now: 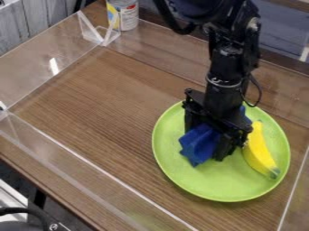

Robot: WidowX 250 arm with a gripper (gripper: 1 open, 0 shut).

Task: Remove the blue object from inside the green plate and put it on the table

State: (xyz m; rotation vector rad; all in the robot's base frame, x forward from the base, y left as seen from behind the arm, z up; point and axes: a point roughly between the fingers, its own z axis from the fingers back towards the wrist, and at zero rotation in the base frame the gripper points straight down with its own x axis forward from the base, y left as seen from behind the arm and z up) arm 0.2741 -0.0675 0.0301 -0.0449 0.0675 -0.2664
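The green plate (205, 171) lies on the table (97, 99) at the right front. On it sits the blue object (196, 146), a dark-blue block, with a yellow banana (257, 149) to its right. My black gripper (215, 140) comes straight down onto the plate, its fingers around the right part of the blue object. The jaws look closed against the block, which rests low on or just above the plate. Part of the block is hidden behind the fingers.
Clear plastic walls (49, 63) ring the table. A white and yellow bottle (121, 14) stands beyond the back wall. Bare wood lies to the left of the plate.
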